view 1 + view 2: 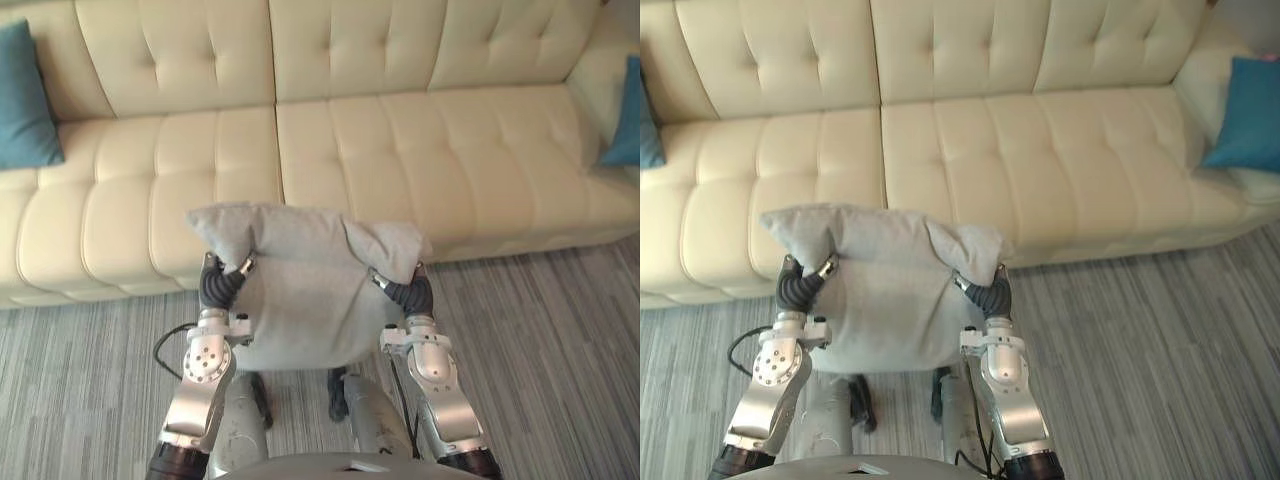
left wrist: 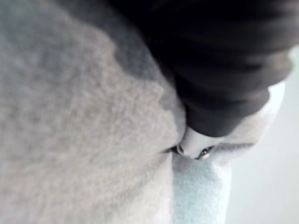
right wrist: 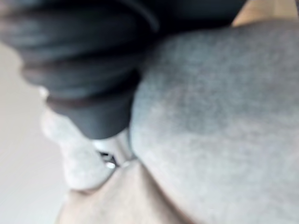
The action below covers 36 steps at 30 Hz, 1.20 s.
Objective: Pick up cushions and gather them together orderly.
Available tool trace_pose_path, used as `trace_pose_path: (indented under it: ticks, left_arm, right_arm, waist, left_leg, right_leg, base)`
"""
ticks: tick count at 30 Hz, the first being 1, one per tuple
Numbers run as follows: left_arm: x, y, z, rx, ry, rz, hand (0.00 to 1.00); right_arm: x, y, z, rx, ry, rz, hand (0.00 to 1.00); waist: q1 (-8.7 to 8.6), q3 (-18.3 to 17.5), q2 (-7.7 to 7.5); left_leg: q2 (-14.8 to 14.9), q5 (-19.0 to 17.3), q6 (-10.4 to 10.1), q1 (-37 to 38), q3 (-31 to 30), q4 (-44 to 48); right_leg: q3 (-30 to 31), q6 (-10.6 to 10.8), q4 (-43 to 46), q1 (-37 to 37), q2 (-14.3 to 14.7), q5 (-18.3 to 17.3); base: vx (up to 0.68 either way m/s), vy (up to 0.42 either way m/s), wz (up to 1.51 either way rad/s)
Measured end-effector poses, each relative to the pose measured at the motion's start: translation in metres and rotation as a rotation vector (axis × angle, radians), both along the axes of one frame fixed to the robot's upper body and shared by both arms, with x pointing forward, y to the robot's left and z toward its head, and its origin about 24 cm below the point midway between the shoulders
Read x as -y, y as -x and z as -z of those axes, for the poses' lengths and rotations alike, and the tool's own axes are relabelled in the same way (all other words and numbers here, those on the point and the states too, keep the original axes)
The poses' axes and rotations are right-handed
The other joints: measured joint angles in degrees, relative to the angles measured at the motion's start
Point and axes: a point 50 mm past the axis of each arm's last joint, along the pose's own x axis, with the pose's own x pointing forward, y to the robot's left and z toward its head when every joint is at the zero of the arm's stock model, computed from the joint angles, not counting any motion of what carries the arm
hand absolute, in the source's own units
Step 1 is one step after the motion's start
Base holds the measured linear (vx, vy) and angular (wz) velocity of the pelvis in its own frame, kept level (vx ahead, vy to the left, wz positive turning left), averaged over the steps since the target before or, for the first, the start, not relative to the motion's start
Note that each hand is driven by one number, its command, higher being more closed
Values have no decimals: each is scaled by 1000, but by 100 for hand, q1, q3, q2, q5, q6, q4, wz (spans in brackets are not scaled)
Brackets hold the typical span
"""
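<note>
Floor: grey striped carpet [image 1: 560, 330] runs up to the foot of the sofa.
Left robot hand [image 1: 222, 285]: raised in front of the robot, its dark ribbed cover pushed into the upper left corner of the grey cushion; the cloth folds over it, so I cannot tell how it is set.
Right robot hand [image 1: 410, 295]: at the same height, sunk into the upper right corner under a bunched flap of cloth; its set cannot be told either.
Grey cushion [image 1: 300, 290]: hangs between the two robot hands above the carpet, its top edge level and its body sagging down in a rounded belly, just in front of the sofa's seat edge.
Wrist views: both look from very close onto grey cloth, with a deep crease where each ribbed cover meets it; the eye views do not show that crease.
Sofa [image 1: 400, 150]: cream, tufted, with two seat sections across the scene behind the grey cushion.
Left teal cushion [image 1: 22, 100]: leans against the backrest at the sofa's left end; the left eye view shows most of it, the right eye view just an edge.
Right teal cushion [image 1: 1245, 115]: leans at the sofa's right end; the right eye view shows far more of it.
</note>
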Motion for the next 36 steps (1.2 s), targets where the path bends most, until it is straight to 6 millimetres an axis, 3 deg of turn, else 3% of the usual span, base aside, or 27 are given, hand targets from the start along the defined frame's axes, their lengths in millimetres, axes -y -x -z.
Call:
trace_pose_path:
  ticks: [6,10,13,17,20,22,23,24,26,27,28,29,30,31,32,34,36]
  left_arm:
    - [5,4,18,-76,17,24,100]
    - [4,4,19,-80,12,25,100]
    - [1,10,23,-101,9,16,100]
    - [-1,14,29,-128,6,12,100]
    - [-3,14,33,-150,0,8,100]
    - [-6,13,33,-148,-12,6,100]
    - [-6,13,33,-148,-14,8,100]
    - [-8,12,33,-148,-21,6,100]
    - [-11,5,27,-119,-37,3,100]
    - [-11,3,25,-110,-46,8,100]
    - [-11,1,24,-105,-57,15,100]
    - [-11,1,24,-104,-63,19,100]
    - [-11,1,24,-105,-64,22,100]
    - [-8,1,25,-109,-61,30,100]
    - [0,0,27,-118,-49,51,100]
    - [13,-1,28,-117,-12,78,100]
    - [19,-2,27,-114,16,85,100]
  right_arm:
    - [6,9,8,-39,28,20,100]
    - [5,9,8,-40,28,19,100]
    - [2,7,11,-50,17,16,100]
    - [0,-2,19,-79,29,-1,100]
    - [0,-5,28,-119,40,-17,100]
    - [0,-5,30,-128,44,-22,100]
    - [0,-6,31,-129,46,-23,100]
    - [-1,-8,31,-132,51,-28,100]
    - [-2,-15,27,-111,54,-41,100]
    - [-1,-16,25,-105,58,-40,100]
    - [-1,-17,24,-101,62,-41,100]
    - [0,-17,24,-99,65,-40,100]
    - [1,-17,24,-99,67,-38,100]
    - [4,-17,24,-99,70,-29,100]
    - [10,-17,24,-99,77,-9,100]
    - [20,-17,20,-87,105,7,100]
    - [24,-12,20,-90,101,18,100]
  waist:
    - [33,-179,2]
    - [67,-185,0]
    - [157,-199,-22]
    - [195,-254,-72]
    - [-7,-218,-136]
    - [-50,-193,-172]
    - [-60,-174,-166]
    - [-81,-181,-130]
    - [-67,-89,-205]
    - [-79,-74,-206]
    - [-124,-76,-245]
    - [-197,-52,-315]
    - [-256,-50,-367]
    - [-309,-54,-468]
    - [-334,-35,-254]
    - [-328,-65,230]
    - [-303,-71,299]
  left_leg:
    - [-37,143,91,174,-41,-276]
    - [-183,389,100,334,-14,-774]
    - [-158,315,76,501,205,-793]
    - [-274,-29,127,493,263,-583]
    - [-422,-378,292,504,191,-196]
    - [-428,-431,424,558,189,-142]
    - [-423,-440,446,607,180,-168]
    - [-424,-454,454,620,176,-198]
    - [-413,-515,431,678,65,-246]
    - [-426,-513,427,701,-6,-319]
    - [-541,-508,393,783,-141,-524]
    - [-718,-501,326,904,-320,-684]
    - [-811,-499,252,942,-433,-700]
    - [-897,-591,76,1041,-566,-675]
    - [-803,-696,-43,1091,-768,-682]
    - [-411,-728,-217,1094,-987,-764]
    - [-134,-535,-453,1063,-1295,-446]
  right_leg:
    - [-154,38,-498,396,-5,170]
    - [-37,90,-1416,687,52,685]
    - [304,157,-1877,881,137,966]
    - [724,207,-1400,516,140,803]
    - [675,512,337,-189,-10,469]
    - [454,441,843,-445,-161,510]
    - [385,304,862,-437,-184,432]
    - [283,233,612,-439,-198,309]
    - [238,216,125,-479,-185,285]
    - [297,274,-307,-486,-161,445]
    - [506,437,-1137,-488,-201,881]
    - [679,496,-1611,-511,-314,1102]
    - [752,503,-1704,-529,-419,1121]
    - [812,452,-1586,-539,-505,1507]
    - [753,334,-1347,-549,-438,1799]
    - [388,181,-827,-743,-163,1244]
    - [76,-50,-415,-693,35,943]
  base:
    - [59,8,14]
    - [-45,25,-9]
    - [-42,46,-51]
    - [-59,101,-66]
    - [-23,116,-29]
    - [8,58,-2]
    - [33,28,6]
    - [29,-1,8]
    - [93,-57,19]
    - [149,-97,39]
    - [174,-86,50]
    - [195,-93,58]
    - [320,-195,67]
    - [297,-207,75]
    - [405,-252,66]
    - [491,-196,45]
    - [524,-230,28]
